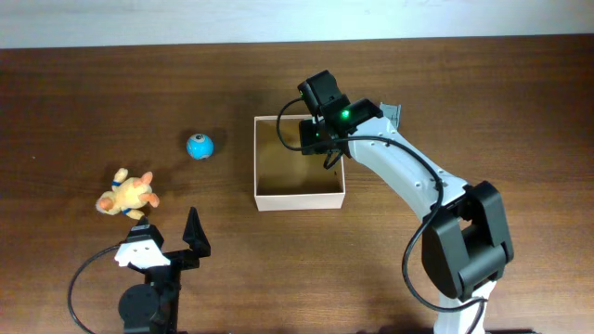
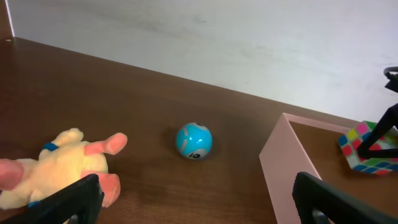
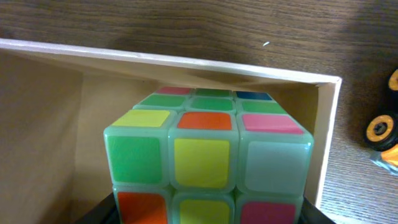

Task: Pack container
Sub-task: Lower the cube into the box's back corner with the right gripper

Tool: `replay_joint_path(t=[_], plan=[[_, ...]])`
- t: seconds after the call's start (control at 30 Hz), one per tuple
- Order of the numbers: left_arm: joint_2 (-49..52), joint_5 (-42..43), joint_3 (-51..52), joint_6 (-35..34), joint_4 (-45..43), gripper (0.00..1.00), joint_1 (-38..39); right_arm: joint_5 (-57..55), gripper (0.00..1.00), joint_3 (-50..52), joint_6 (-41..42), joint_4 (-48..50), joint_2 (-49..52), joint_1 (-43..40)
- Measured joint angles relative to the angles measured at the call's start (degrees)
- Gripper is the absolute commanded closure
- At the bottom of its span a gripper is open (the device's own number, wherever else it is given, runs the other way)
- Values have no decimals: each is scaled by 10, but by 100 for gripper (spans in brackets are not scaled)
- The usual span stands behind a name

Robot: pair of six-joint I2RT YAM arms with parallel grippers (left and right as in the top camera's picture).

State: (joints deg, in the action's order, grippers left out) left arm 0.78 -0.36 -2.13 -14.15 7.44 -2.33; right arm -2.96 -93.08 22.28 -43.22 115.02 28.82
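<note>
The container (image 1: 299,199) is a square shallow box with white walls and a tan inside, in the middle of the table. It also shows in the left wrist view (image 2: 281,167) and the right wrist view (image 3: 186,61). My right gripper (image 1: 320,132) is shut on a colourful puzzle cube (image 3: 205,155) and holds it over the box's far right corner. The cube also shows in the left wrist view (image 2: 368,150). My left gripper (image 1: 170,240) is open and empty near the table's front left, seen as two black fingers in its own view (image 2: 199,208).
A yellow and pink plush toy (image 1: 128,194) lies at the left, close to my left gripper's left finger (image 2: 56,168). A small blue ball (image 1: 200,146) sits between the plush and the box (image 2: 193,140). An orange and black wheeled toy (image 3: 382,134) lies outside the box's right wall.
</note>
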Motion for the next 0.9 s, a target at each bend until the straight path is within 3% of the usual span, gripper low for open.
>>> replay_joint_path(t=[0.53,0.7,0.9], plan=[[0,0,0,0,0,1,0,-7,56,0,5,0,38,0],[0,0,0,0,0,1,0,-7,36,0,7,0,38,0],[0,0,0,0,0,1,0,-7,35,0,9,0,38,0]])
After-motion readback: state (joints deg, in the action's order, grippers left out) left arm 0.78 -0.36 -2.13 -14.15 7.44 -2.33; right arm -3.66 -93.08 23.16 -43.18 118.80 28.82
